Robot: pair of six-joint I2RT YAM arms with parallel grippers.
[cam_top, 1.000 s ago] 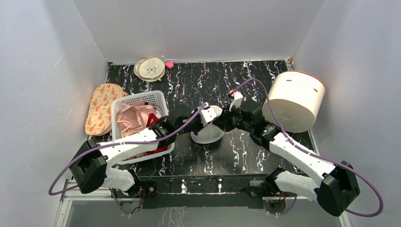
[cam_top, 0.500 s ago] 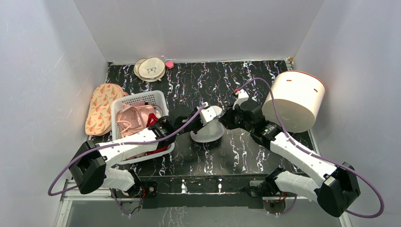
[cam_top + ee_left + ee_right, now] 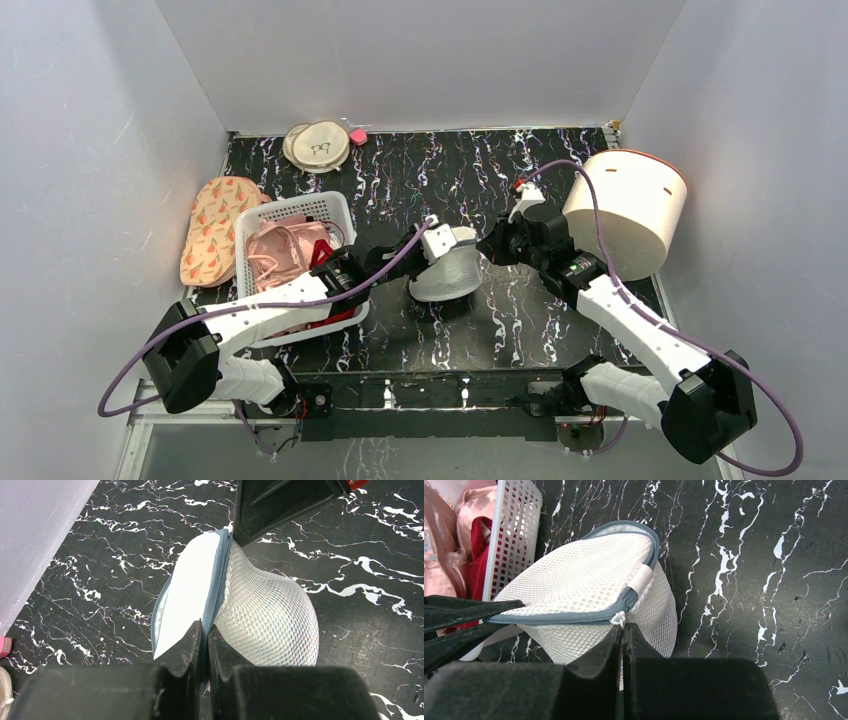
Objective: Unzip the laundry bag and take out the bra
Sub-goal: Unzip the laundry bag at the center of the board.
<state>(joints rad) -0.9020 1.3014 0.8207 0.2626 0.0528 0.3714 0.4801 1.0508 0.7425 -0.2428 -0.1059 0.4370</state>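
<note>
The laundry bag, a white mesh dome with a grey-blue zipper rim, is tipped on its side mid-table. My left gripper is shut on the zipper rim at the bag's left edge, its fingertips pinching the tape. My right gripper is shut on the small white zipper pull at the bag's right side, beside a white fabric tab. The mesh stays drawn together along the zipper. The bra is hidden.
A white basket with pink and red garments stands left of the bag, close to my left arm. A big cream drum lies at the right. Beige discs and a patterned pad sit at the back left.
My left gripper closed on the zipper rim. The right gripper moved right and back with the pull, and the bag tipped over toward the right.
</note>
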